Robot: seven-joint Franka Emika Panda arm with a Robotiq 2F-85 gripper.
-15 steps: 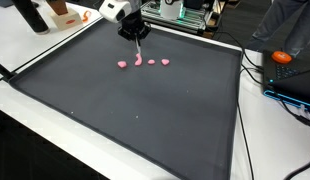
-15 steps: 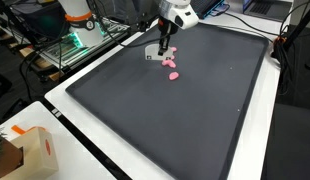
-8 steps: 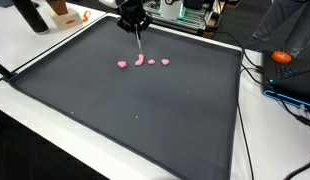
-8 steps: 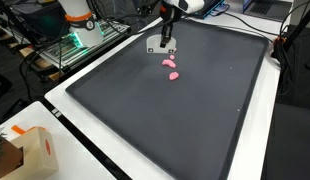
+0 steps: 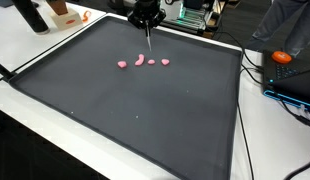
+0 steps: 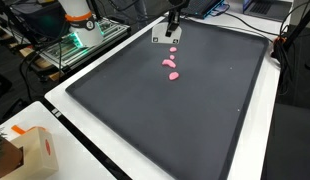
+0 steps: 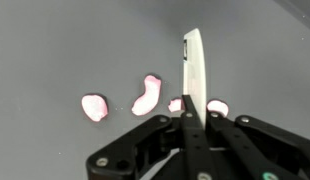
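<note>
Near the far edge of the dark mat (image 5: pixel 145 110), the gripper (image 5: pixel 147 18) is clamped on a thin white blade (image 7: pixel 193 65), raised above four pink pieces (image 7: pixel 147 95) lying in a row.

The end effector (image 7: pixel 192 112) is matte black all over in the wrist view, built from flat, angular finger links that run out from a narrow central block, with hard edges and a dull, slightly grainy finish. Small round pivot pins (image 7: pixel 98 161) with pale grey heads sit in the links, one on the outer link and others lower near the middle and far side. In both exterior views it shows only as a compact, dark, blocky unit (image 5: pixel 147 24) (image 6: pixel 173 28), too small for markings to be read.
</note>
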